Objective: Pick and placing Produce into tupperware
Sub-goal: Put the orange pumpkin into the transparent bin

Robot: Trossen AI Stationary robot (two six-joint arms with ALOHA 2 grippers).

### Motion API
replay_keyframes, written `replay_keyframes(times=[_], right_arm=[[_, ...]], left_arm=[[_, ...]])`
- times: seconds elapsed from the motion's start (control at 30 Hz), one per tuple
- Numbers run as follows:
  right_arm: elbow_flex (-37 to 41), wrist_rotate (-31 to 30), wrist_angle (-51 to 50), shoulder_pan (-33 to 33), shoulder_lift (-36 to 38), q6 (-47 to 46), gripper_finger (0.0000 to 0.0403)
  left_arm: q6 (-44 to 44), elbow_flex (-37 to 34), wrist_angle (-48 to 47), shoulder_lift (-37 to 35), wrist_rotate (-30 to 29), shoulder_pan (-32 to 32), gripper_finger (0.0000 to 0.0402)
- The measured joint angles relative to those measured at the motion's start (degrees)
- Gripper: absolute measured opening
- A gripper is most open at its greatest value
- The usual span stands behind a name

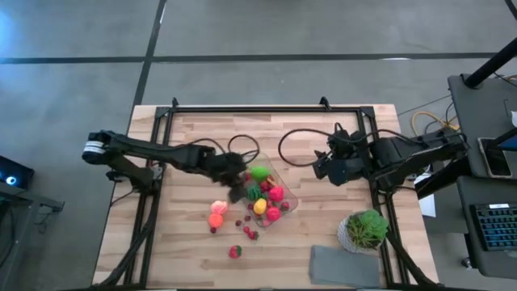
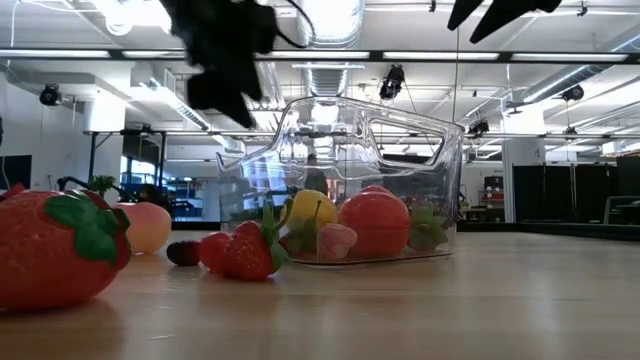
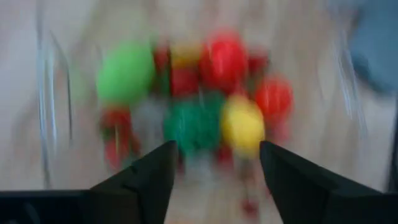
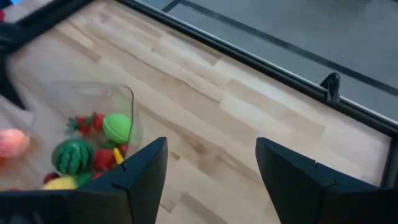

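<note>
No writing can be read. The tub [image 1: 273, 196], frame centre, is angled diagonally. Left tool [image 3: 214, 163] is spread empty above it; right tool [image 4: 211, 163] is likewise parted.

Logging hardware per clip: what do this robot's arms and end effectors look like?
Both arms are dark, near-black jointed links. The left arm has a pale grey band at its outer end; the right arm looks bulkier. Black cables loop over the light wooden table between them. The left end effector and the right end effector each show two dark, flat, angular fingers.
</note>
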State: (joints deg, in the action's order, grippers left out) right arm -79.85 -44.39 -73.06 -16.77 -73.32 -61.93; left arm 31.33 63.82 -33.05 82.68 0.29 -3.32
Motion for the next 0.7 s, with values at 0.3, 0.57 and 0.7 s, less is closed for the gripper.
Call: replay_keyframes(times=[0.3,0.57,0.7], right_arm=[[5.36,6.25,1.72,-0.96,-0.57,2.97,0.0238],[8.99,7.15,7.17,-0.96,-2.67,2.70,0.0238],[9.05,13.70,14.37,-1.48,-4.65,10.69,0.0238]], left_arm=[[7.25,-3.11,-16.56,-9.82,3.08,-10.54,0.0244],[7.41,-8.32,-13.41,-8.34,-2.24,-23.73,0.0244],[11.89,-10.15,-13.30,-4.88,-1.62,-26.19,0.0244]])
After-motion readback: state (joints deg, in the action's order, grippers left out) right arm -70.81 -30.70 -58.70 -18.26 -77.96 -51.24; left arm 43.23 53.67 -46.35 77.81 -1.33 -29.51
